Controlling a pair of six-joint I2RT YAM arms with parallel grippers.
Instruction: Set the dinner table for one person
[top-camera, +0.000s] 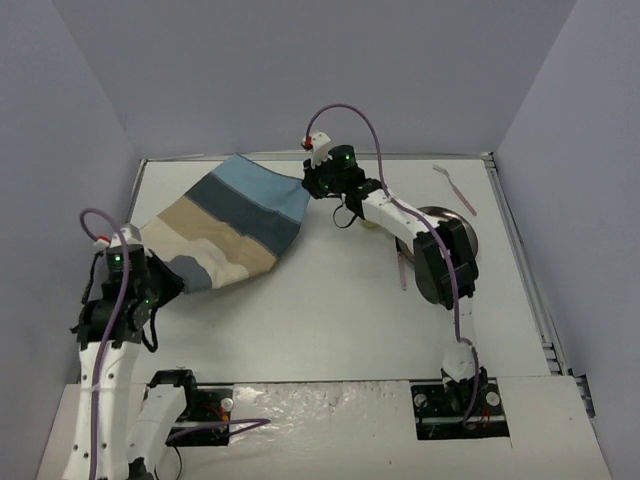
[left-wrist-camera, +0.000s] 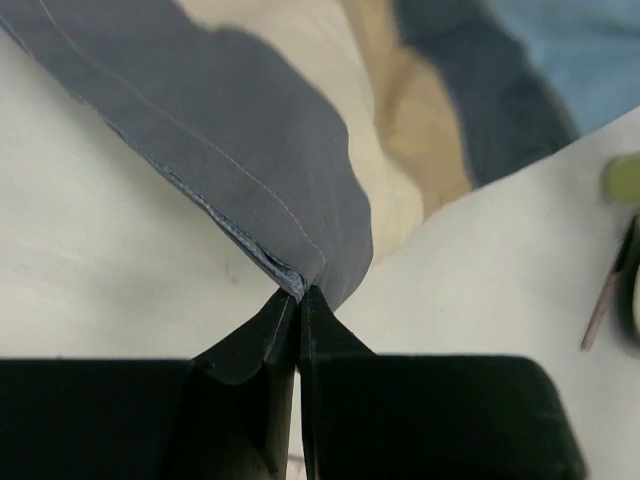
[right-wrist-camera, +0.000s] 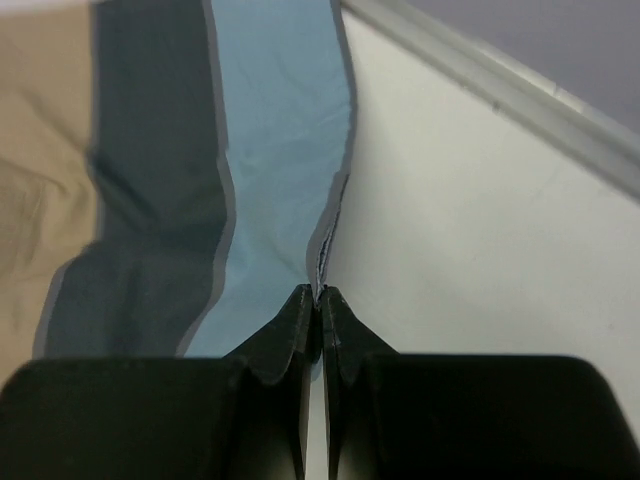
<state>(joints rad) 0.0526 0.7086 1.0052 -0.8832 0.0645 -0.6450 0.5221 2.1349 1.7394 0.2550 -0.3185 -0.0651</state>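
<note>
The blue-and-beige striped placemat hangs stretched between my two grippers over the back left of the white dinner table. My left gripper is shut on its grey near-left corner; the left wrist view shows the jaws pinching the grey hem. My right gripper is shut on its light-blue far corner; the right wrist view shows the jaws pinching the light-blue stripe. The cloth sags and wrinkles in the middle.
A dark round plate lies at the right, partly hidden by the right arm. A thin stick-like utensil lies by it, and a pink utensil at the back right. Metal rail runs along the right edge.
</note>
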